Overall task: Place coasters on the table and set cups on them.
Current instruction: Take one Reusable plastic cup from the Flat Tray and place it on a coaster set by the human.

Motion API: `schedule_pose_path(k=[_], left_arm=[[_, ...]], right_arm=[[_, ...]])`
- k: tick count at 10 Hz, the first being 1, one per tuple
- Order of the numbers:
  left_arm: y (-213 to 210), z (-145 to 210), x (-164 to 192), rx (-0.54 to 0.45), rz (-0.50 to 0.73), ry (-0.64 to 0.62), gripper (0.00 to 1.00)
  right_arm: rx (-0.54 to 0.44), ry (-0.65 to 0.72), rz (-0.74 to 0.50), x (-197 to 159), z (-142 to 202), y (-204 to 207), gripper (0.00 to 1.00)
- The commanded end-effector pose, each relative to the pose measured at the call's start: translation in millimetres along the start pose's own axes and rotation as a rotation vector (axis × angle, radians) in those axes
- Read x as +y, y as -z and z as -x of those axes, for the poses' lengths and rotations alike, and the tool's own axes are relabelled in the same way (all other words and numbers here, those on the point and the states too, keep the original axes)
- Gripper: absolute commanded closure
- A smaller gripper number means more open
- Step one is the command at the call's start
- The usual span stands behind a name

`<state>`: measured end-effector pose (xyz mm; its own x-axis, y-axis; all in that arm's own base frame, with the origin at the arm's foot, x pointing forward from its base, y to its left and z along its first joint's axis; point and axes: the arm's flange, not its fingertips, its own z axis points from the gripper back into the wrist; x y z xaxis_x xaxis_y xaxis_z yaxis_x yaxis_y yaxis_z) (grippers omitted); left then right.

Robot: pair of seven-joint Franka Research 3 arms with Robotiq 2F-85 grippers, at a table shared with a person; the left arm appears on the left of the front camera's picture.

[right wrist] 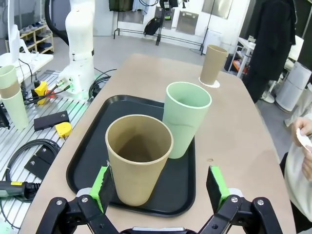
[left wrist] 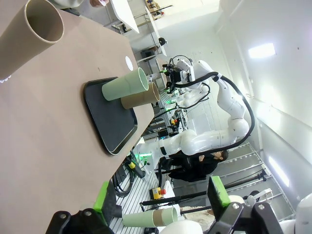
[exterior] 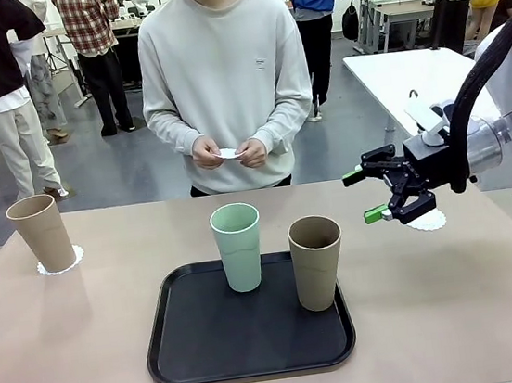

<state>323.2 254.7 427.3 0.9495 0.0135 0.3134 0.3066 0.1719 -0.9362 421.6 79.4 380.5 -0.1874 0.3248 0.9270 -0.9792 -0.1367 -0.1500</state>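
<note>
right gripper (exterior: 366, 196): hovering over the table's right side, jaws spread wide, gripping nothing. Fingers are pointing toward picture left, with the right coaster lying just below and behind. In the wrist view the green pads (right wrist: 102, 183) are framing the near tan cup, but the front view is showing the gripper well apart from that cup.
left gripper (left wrist: 159, 194): jaws spread, nothing sitting between them. It is looking along the tabletop, with the cups well ahead of it.
table (exterior: 457, 307): carrying the tray, three cups and two coasters.
tray (exterior: 210, 347): black, sitting at the table's middle near the robot's edge, holding two cups.
near tan cup (exterior: 317, 261): standing upright on the tray's right part, just beside the mint cup.
mint cup (exterior: 239, 247): standing upright at the tray's far edge, near its middle.
far tan cup (exterior: 43, 233): standing upright on the left coaster at the table's far left.
person's hands (exterior: 206, 153): holding the third coaster between them at waist height, beyond the table's far edge.
right coaster (exterior: 431, 221): lying flat on bare table at the right, carrying no cup, partly hidden by the gripper.
left coaster (exterior: 71, 260): lying under the far tan cup, lacy edge showing around the base.
third coaster (exterior: 229, 154): being pinched between the person's fingers, off the table.
</note>
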Motion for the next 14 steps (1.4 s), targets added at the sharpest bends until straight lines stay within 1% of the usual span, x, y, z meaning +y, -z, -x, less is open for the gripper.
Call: schedule_pose_path(k=[1, 9, 11, 14], left_arm=[[-1.6, 1.0, -1.7, -0.003, 0.007, 0.003, 0.00], [-1.6, 1.0, -1.7, -0.003, 0.007, 0.003, 0.00], [-1.6, 1.0, -1.7, -0.003, 0.007, 0.003, 0.00], [-1.6, 1.0, -1.7, -0.003, 0.007, 0.003, 0.00]], right_arm=[[-0.011, -0.004, -0.024, 0.0, 13.2, 12.3, 0.00], [-0.024, 0.012, -0.046, -0.4, 25.5, 31.5, 0.00], [-0.034, 0.002, -0.012, -6.8, 27.4, 29.9, 0.00], [-0.046, 0.011, -0.029, -13.0, 32.3, 39.6, 0.00]])
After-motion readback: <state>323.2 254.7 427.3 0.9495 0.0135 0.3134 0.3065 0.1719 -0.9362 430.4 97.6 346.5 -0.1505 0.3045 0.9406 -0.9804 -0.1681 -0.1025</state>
